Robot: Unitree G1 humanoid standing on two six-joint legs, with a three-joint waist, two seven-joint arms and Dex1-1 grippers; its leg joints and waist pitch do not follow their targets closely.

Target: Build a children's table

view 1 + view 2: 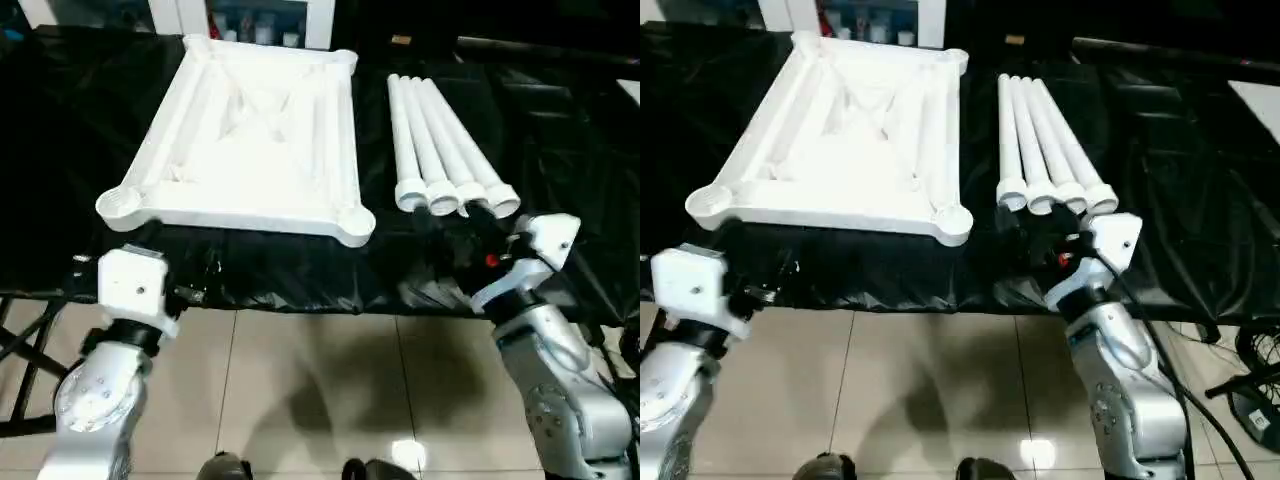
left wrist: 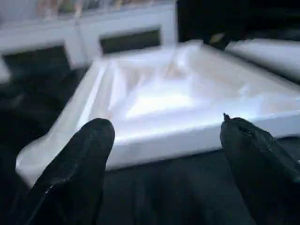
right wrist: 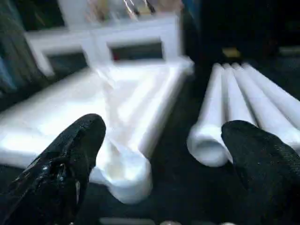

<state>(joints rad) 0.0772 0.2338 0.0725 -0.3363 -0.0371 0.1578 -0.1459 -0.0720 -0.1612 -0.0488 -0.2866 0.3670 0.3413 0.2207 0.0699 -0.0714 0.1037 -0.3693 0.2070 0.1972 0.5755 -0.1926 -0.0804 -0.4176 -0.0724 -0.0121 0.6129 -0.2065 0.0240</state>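
**Both grippers spread wide at the near edge, table parts untouched**

Both sets of jaws stand wide apart and hold nothing. On the left wrist view, the left gripper has its two black fingers splayed to either side, with the near rim of the table top lying between them and a little beyond, not touching. On the right wrist view, the right gripper is spread just as wide; past it sit the near right corner socket of the top on one side and the collared ends of the legs on the other, with a strip of dark cover between them.

From the head views, the top lies upside down on a black-covered work surface, ribbed underside up, a round socket at each corner. The four white legs lie side by side to its right, touching one another, ridged collars toward the robot and just short of the near edge. A bare black lane separates top and legs. The near edge of the surface runs across the view just ahead of both wrists, with pale tiled floor below it. More black cover lies bare to the right of the legs and to the left of the top. White cabinets stand beyond the far edge.
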